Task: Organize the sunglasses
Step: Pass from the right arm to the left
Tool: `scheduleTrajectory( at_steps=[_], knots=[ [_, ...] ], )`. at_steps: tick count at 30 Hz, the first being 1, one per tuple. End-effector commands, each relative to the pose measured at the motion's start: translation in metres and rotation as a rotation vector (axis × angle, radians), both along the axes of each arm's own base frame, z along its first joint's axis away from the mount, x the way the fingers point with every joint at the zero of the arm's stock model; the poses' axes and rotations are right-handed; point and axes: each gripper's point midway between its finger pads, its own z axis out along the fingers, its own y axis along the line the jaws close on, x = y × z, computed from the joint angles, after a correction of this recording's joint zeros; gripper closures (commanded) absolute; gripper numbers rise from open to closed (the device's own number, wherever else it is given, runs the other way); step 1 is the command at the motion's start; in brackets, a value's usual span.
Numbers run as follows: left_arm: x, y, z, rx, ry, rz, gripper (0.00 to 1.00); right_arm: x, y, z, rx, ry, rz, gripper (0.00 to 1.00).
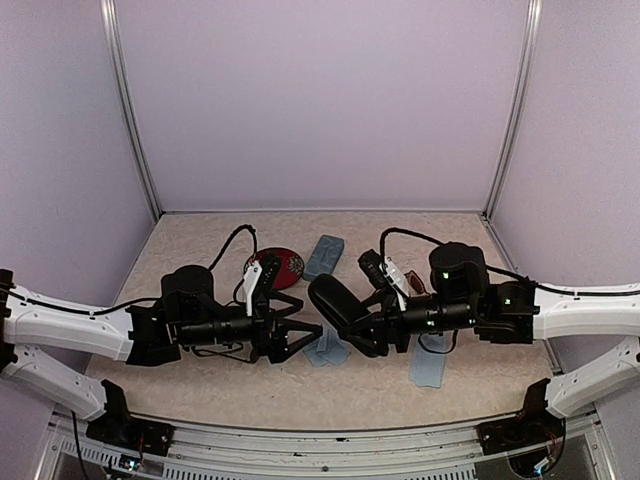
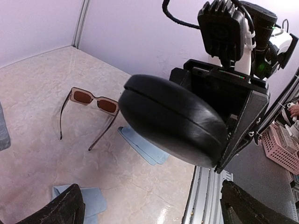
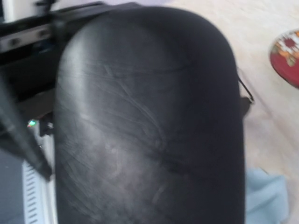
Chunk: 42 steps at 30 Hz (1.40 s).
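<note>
Currently, one sunglasses pair (image 2: pixel 96 102) visible; right end effector (image 1: pixel 378 325) pinches one case (image 2: pixel 173 121), left end effector (image 1: pixel 300 325) spread.

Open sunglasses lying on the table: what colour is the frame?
The sunglasses have a translucent reddish-brown frame and brown-tinted lenses. Shows best in the left wrist view.

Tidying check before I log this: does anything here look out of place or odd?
Yes. The brown sunglasses lie on the table with their arms unfolded, outside any case, while the right gripper holds the closed black case in the air.
</note>
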Motion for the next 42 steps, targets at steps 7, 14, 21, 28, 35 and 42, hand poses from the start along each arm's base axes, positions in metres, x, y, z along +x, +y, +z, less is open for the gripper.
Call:
scheduleTrajectory(
  at_steps=[7,14,21,28,35,42],
  knots=[
    [-0.021,-0.009,0.04,-0.141,-0.117,-0.231,0.01,-0.012,0.023,0.034,0.139,-0.037,0.184,0.36],
    [-0.021,-0.012,0.039,-0.152,-0.127,-0.252,0.01,-0.021,0.029,0.041,0.196,-0.018,0.272,0.36],
    [-0.021,-0.01,0.044,-0.187,-0.147,-0.256,0.02,-0.027,0.034,0.041,0.222,0.007,0.322,0.37],
    [-0.029,-0.009,0.044,-0.203,-0.153,-0.296,0.08,-0.029,0.034,0.044,0.243,0.019,0.334,0.38],
    [-0.033,-0.004,0.045,-0.221,-0.177,-0.296,0.13,-0.027,0.034,0.041,0.252,0.043,0.333,0.38],
    [-0.032,-0.004,0.047,-0.228,-0.185,-0.292,0.17,-0.028,0.036,0.039,0.26,0.058,0.341,0.38]
  ],
)
